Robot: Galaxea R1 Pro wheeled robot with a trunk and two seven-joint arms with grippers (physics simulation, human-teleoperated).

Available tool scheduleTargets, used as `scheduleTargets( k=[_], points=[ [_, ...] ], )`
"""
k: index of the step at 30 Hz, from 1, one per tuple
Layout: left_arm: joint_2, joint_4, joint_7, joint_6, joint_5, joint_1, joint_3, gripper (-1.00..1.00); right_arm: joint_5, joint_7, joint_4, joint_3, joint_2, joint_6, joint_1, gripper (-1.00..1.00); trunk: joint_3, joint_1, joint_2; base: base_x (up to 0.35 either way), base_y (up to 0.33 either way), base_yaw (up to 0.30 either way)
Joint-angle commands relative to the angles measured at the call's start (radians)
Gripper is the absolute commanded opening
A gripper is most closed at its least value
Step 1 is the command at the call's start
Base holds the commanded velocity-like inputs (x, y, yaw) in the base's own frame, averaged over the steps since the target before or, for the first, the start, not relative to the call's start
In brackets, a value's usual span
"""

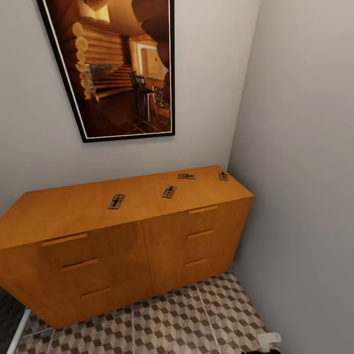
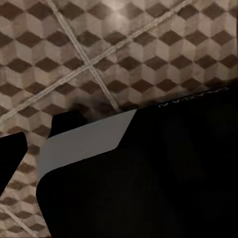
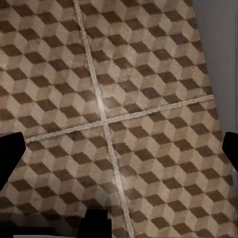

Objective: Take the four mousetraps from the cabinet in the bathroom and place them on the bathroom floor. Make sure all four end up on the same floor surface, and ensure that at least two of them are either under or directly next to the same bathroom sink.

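Note:
Several mousetraps lie flat on the broad top of the orange-brown cabinet (image 1: 147,246) in the head view. One mousetrap (image 1: 116,201) is left of the middle, one (image 1: 169,191) is at the centre, and two more (image 1: 186,176) (image 1: 223,175) sit near the back right corner. The cabinet's drawers are closed. My right gripper (image 3: 124,153) is open above the cube-patterned bathroom floor (image 3: 109,99), empty, one dark finger at each side edge. My left gripper (image 2: 124,158) also looks open, with one finger (image 2: 10,158) showing over floor tiles (image 2: 99,44) and my own black and grey body.
The cabinet stands in a narrow corner against the back wall, with a grey side wall (image 1: 305,172) close on its right. A large framed picture (image 1: 123,64) hangs above it. Patterned floor (image 1: 187,319) runs in front of the drawers. A small white part of my right arm shows at the floor's right edge.

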Motion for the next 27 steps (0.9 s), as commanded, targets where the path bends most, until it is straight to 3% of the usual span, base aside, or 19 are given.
scheduleTargets(
  k=[1, 2, 3, 4, 6, 11, 13, 14, 16, 19, 23, 27],
  points=[
    [-0.024, -0.058, -0.009, 0.040, 0.013, -0.002, -0.034, 1.00, 0.002, 0.003, -0.051, 0.000, -0.002, 0.058, 0.000, 1.00, -0.001, 0.000, -0.001, 0.000, 0.000, 0.000],
    [-0.027, -0.110, -0.010, 0.075, 0.014, -0.004, -0.066, 1.00, 0.002, 0.004, -0.102, -0.001, -0.003, 0.111, 0.000, 1.00, -0.001, 0.000, -0.001, 0.000, 0.000, 0.000],
    [-0.032, -0.216, -0.010, 0.155, 0.016, -0.007, -0.126, 1.00, 0.000, 0.006, -0.212, -0.004, -0.008, 0.220, 0.000, 1.00, -0.001, 0.000, -0.001, 0.000, 0.000, 0.000],
    [-0.033, -0.270, -0.010, 0.199, 0.017, -0.008, -0.152, 1.00, -0.001, 0.007, -0.270, -0.005, -0.012, 0.274, 0.000, 1.00, -0.001, 0.000, -0.001, 0.000, 0.000, 0.000],
    [-0.039, -0.530, -0.013, 0.415, 0.025, -0.011, -0.242, 1.00, -0.006, 0.019, -0.557, -0.009, -0.026, 0.521, 0.000, 1.00, -0.001, 0.000, -0.001, 0.000, 0.000, 0.000],
    [-0.044, -0.751, -0.013, 0.556, 0.042, -0.034, -0.304, 1.00, -0.007, 0.027, -0.789, -0.014, -0.035, 0.722, -0.002, 1.00, -0.001, 0.000, -0.001, 0.000, 0.000, 0.000],
    [-0.045, -0.806, -0.013, 0.584, 0.058, -0.057, -0.329, 1.00, -0.008, 0.029, -0.841, -0.016, -0.037, 0.774, -0.006, 1.00, -0.001, 0.000, -0.001, 0.000, 0.000, 0.000],
    [-0.046, -0.824, -0.014, 0.594, 0.090, -0.091, -0.341, 1.00, -0.008, 0.031, -0.858, -0.016, -0.037, 0.792, -0.021, 1.00, -0.001, 0.000, -0.001, 0.000, 0.000, 0.000],
    [-0.046, -0.862, -0.013, 0.618, 0.204, -0.194, -0.371, 1.00, -0.009, 0.034, -0.900, -0.018, -0.039, 0.834, -0.063, 1.00, -0.001, 0.000, -0.001, 0.000, 0.000, 0.000],
    [-0.047, -0.874, -0.011, 0.626, 0.283, -0.259, -0.381, 1.00, -0.009, 0.035, -0.913, -0.018, -0.039, 0.848, -0.095, 1.00, -0.001, 0.000, -0.001, 0.000, 0.000, 0.000],
    [-0.047, -0.882, -0.009, 0.631, 0.375, -0.338, -0.388, 1.00, -0.010, 0.036, -0.922, -0.019, -0.039, 0.858, -0.142, 1.00, -0.001, 0.000, -0.001, 0.000, 0.000, 0.000],
    [-0.047, -0.885, -0.009, 0.633, 0.446, -0.406, -0.390, 1.00, -0.010, 0.036, -0.925, -0.019, -0.039, 0.863, -0.187, 1.00, -0.001, 0.000, -0.001, 0.000, 0.000, 0.000]
  ],
)
